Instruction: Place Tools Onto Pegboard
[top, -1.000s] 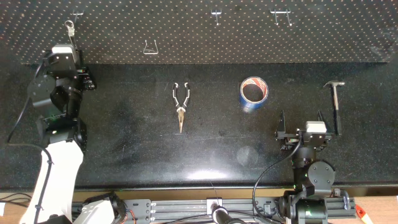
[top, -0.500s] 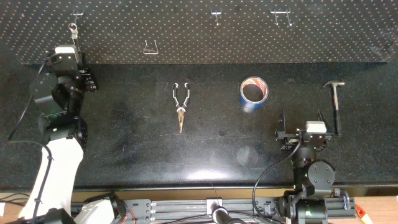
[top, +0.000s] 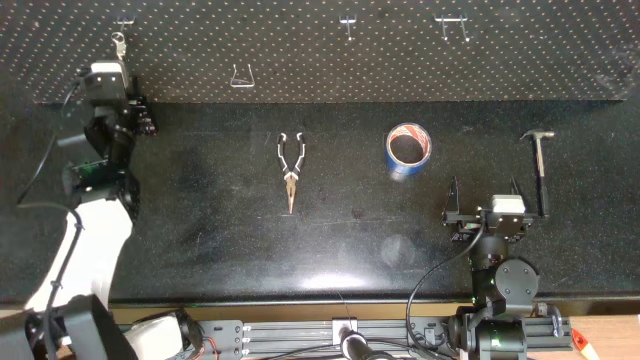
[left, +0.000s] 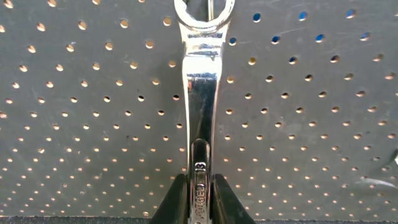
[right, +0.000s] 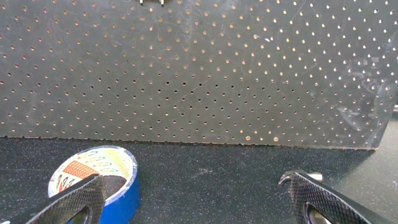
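Your left gripper (top: 108, 78) has come down a little over the last second, carrying the combination wrench (top: 119, 42) down the pegboard's left end. The wrench's ring end now sits just below the hook (top: 124, 20) at the pegboard's top left. In the left wrist view the hook shows through the ring, though you cannot tell whether it is fully seated. Judged from that, this tool is nearly hung and letting go would come next.

The left arm stretches up along the pegboard's left edge. Its fingers (left: 177, 202) are pinched narrowly on the wrench's shank, and the wrench stands upright against the pegboard. Your right arm sits folded well in front of the pegboard's right half, with the right gripper (top: 486, 197) spread wide and holding nothing.

The pliers (top: 291, 170), blue tape roll (top: 408, 148) and hammer (top: 540, 155) lie flat in front of the pegboard, not yet hung.
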